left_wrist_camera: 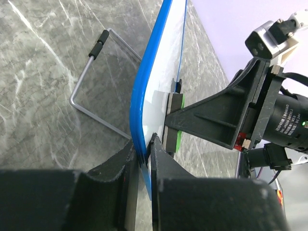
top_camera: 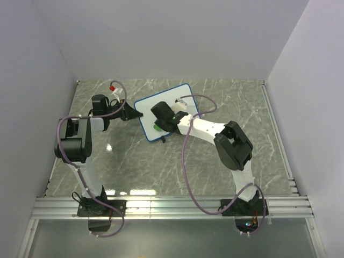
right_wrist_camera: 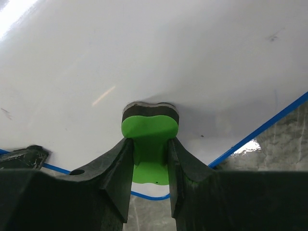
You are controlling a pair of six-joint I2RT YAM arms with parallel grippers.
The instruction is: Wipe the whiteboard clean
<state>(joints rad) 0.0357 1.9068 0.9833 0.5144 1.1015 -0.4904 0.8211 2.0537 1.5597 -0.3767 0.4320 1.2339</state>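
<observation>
Whiteboard [right_wrist_camera: 154, 57] is sitting clamped by its edge between the left jaws, right jaws pressing their gripped green eraser [right_wrist_camera: 149, 126] straight onto it.

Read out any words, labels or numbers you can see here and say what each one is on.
No text can be quoted.
White print on the black motor housing of the right arm: too small and blurred to read.
The whiteboard: no writing, only faint specks.
The green eraser: no label shows.
</observation>
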